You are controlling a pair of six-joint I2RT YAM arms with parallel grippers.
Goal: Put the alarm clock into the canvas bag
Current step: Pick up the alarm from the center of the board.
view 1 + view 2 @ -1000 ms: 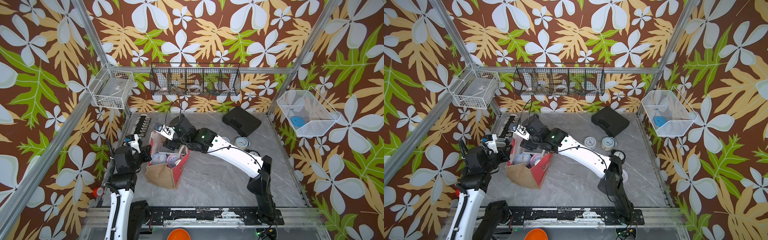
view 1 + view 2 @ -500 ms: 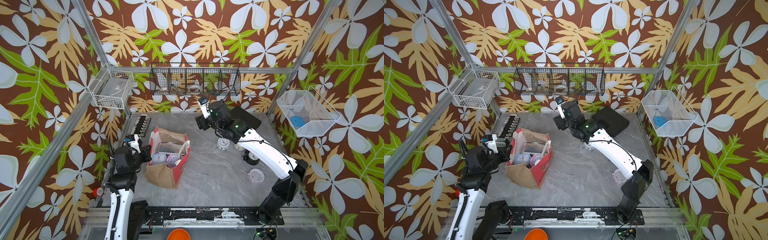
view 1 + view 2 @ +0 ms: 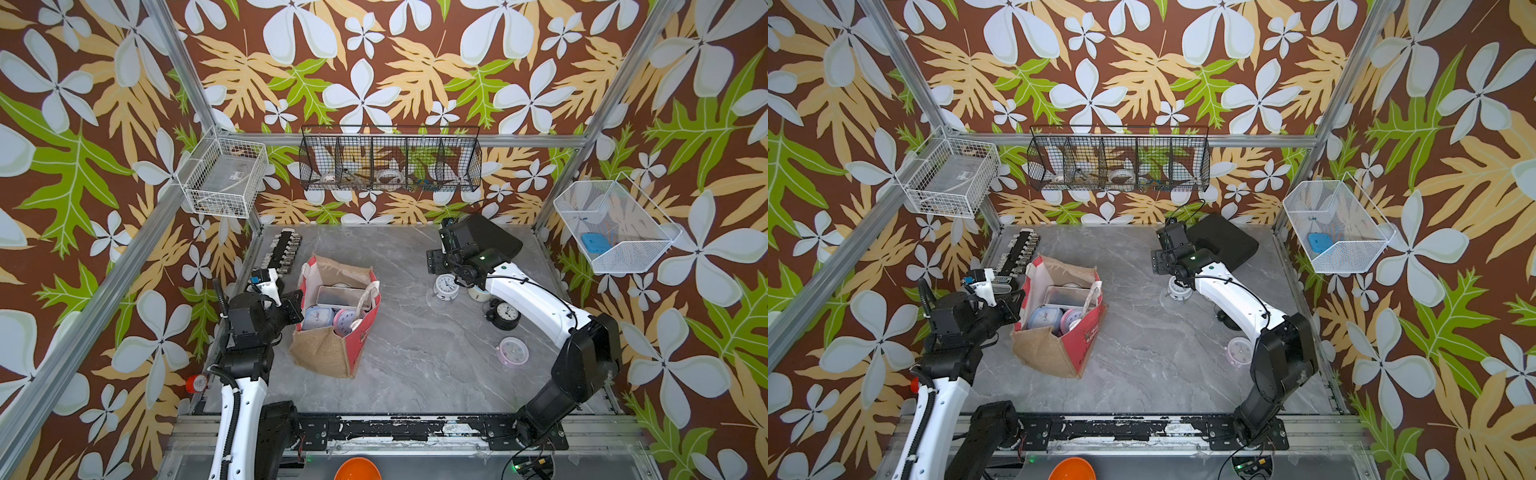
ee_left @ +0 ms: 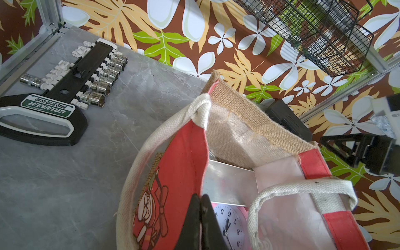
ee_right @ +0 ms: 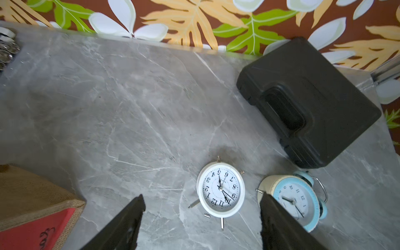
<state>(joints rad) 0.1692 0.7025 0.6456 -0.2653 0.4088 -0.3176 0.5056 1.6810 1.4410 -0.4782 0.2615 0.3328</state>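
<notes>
The left fingers [image 4: 192,216] pinch shut on the red rim of the canvas bag [image 4: 184,162]. Well apart from the bag, the white alarm clock [image 5: 220,192] lies face-up on the counter [image 3: 415,353]. The right fingers [image 5: 129,216] are spread wide and empty near it.

Resting on the grey counter [image 3: 415,357]: a canvas bag [image 3: 328,353] at left, a socket rack [image 3: 286,251] behind it, a black case [image 3: 494,237] at back right. Spread over the right half: white clock [image 3: 446,284], blue clock [image 5: 294,201] just beside it, black clock [image 3: 507,311], pink clock [image 3: 514,351] nearest the front.
</notes>
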